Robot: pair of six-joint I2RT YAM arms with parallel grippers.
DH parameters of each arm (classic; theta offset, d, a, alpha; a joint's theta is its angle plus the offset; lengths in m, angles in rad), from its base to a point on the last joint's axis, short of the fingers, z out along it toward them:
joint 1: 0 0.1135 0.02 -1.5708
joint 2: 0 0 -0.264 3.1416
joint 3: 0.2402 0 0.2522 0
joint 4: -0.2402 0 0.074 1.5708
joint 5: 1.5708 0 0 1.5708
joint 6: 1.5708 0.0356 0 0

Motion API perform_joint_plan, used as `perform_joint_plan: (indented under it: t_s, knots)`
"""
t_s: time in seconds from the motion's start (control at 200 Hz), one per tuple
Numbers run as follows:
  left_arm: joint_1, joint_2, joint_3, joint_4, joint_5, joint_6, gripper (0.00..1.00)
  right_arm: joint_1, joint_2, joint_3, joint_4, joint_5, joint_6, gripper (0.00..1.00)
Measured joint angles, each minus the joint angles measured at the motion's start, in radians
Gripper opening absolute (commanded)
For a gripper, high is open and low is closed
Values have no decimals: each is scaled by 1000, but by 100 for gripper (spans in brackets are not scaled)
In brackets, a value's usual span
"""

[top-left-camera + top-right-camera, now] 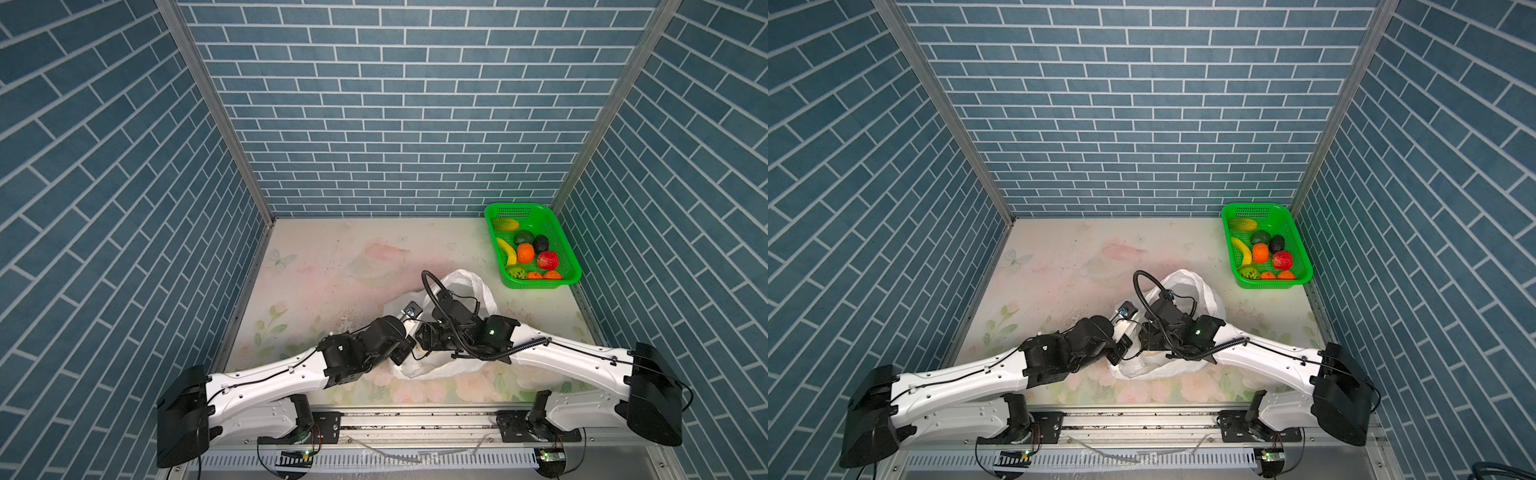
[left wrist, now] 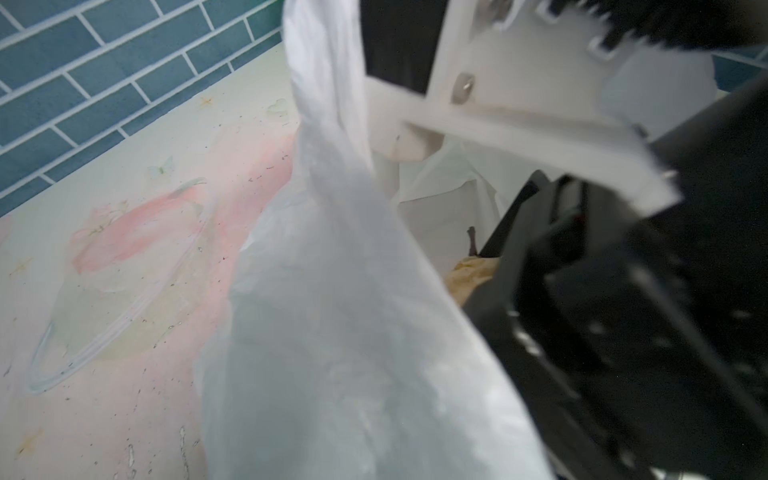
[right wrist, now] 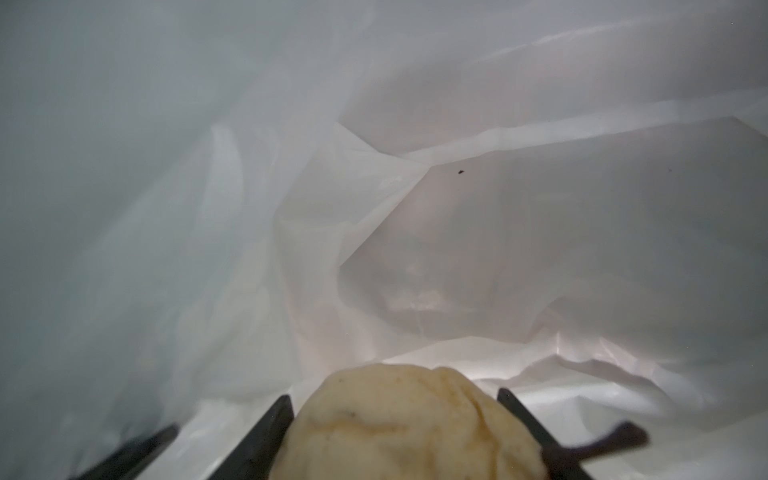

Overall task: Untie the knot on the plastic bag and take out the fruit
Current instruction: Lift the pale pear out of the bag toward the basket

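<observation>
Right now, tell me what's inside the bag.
A cream fruit, dark-stemmed, in the right gripper; beyond it, bare bag plastic. Anything behind the gripper is hidden.

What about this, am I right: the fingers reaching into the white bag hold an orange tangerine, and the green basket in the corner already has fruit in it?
Not quite. The fruit between the right fingers is cream-coloured with a dark stem, not an orange tangerine; the right wrist view shows it. The white bag and the filled green basket are as you say.
</observation>
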Motion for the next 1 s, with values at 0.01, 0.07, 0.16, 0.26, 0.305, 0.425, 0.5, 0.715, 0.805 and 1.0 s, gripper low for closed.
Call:
perform_joint_plan:
  t_s: [0.01,0.07,0.16,0.26,0.305,0.425,0.5,0.715,0.805,1.0]
  knots:
    - [1,-2,0,-1,-1,-1,0,1,-5,3,-6,0,-3,60]
    - [4,-15,0,-6,-12,-5,0,2,-29,18,-36,0,-14,60]
    - [5,-32,0,-21,-24,-9,0,2,-68,45,-87,0,-29,60]
    - [6,-38,0,-34,-32,-14,0,2,-88,103,-147,-3,-52,60]
    - [7,-38,0,-42,-37,-16,0,2,-89,142,-175,-3,-69,60]
    - [8,-39,0,-57,-44,-21,0,2,-90,243,-238,-3,-101,60]
    - [9,-39,0,-61,-46,-23,0,1,-94,299,-270,-3,-119,60]
    - [11,-48,0,-68,-57,-30,0,-68,-130,400,-341,-9,-150,60]
    - [12,-56,0,-68,-63,-34,0,-154,-154,421,-358,-27,-162,60]
    - [13,-63,0,-75,-71,-42,0,-413,-201,425,-360,-92,-214,60]
